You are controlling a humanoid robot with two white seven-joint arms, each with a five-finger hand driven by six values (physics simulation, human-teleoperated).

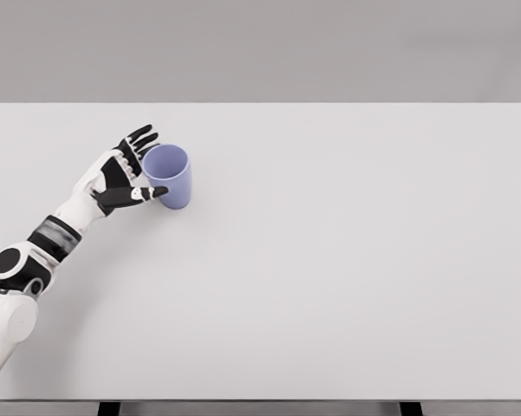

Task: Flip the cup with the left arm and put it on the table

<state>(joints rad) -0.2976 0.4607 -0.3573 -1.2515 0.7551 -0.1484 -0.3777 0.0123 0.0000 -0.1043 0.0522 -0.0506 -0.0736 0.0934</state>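
**Reaching hand beside an upright cup**

Standing mouth-up on the left part of the table (347,260), the lilac cup (168,176) has the left hand (121,178) right beside it on its left. The fingers (141,137) are spread and reach past the cup's far rim, while the thumb (147,193) points at its near wall, about touching. Nothing is gripped. The white arm enters from the lower left corner.

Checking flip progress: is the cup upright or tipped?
Upright: the cup stands on the table, open mouth up, left hand open beside it.
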